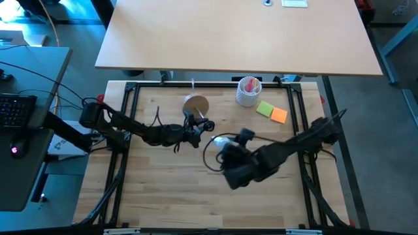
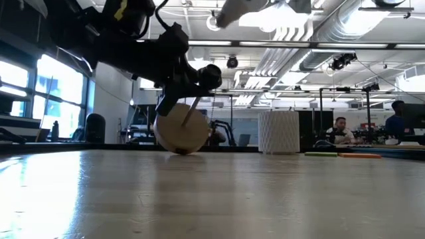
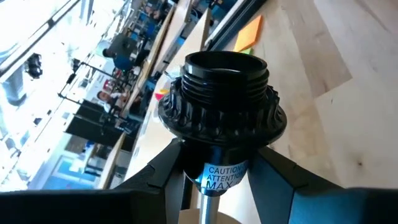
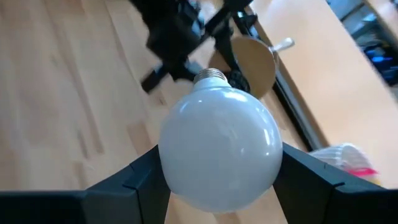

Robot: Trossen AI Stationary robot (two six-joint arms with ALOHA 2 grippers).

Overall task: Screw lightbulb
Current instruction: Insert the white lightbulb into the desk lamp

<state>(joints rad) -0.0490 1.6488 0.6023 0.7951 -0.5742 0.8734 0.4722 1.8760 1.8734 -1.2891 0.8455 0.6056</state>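
Only one text can be read. It is on a small blue and white label (image 3: 222, 177) stuck on the neck of the black socket (image 3: 222, 99), just under its ribbed collar, between the two fingers of the left claw (image 3: 219, 186). The label shows the words "CAUTION", "ATTENTION" and "MAX", one under the other. Below "MAX" the printing goes out of sight. No other text, brand or number can be read anywhere.
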